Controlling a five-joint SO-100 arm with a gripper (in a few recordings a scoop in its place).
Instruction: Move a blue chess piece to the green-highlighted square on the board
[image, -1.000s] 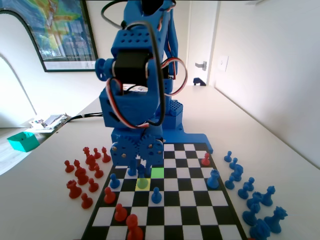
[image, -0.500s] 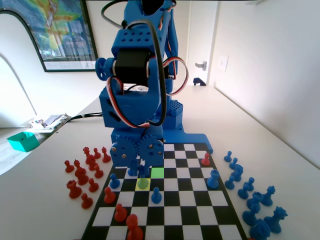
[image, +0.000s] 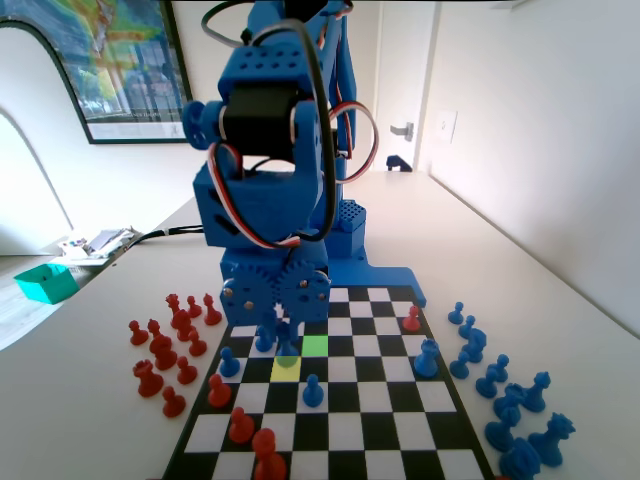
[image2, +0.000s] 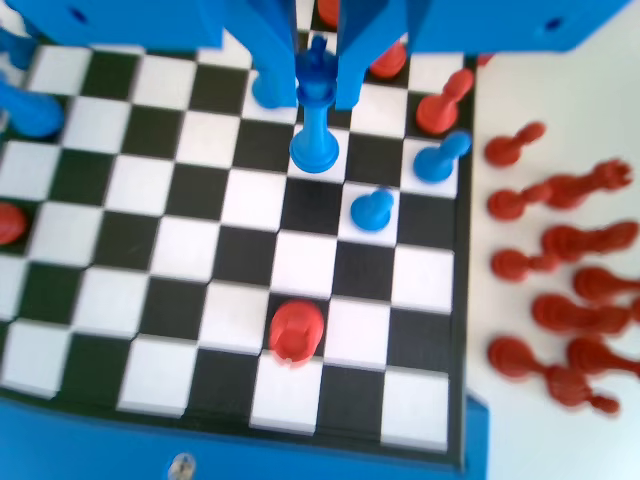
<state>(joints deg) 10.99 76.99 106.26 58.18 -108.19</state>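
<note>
Gripper (image2: 318, 85) at top centre of wrist view, jaws closed around blue chess piece (image2: 315, 125) head. Piece base seems lifted, likely for carrying to green-highlighted square (image: 315, 345), mid-frame in fixed view.

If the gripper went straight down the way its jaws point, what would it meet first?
The gripper points down at the board with its jaws on either side of the blue chess piece's head. That piece sits first in line; whether the jaws already clamp it is unclear.
</note>
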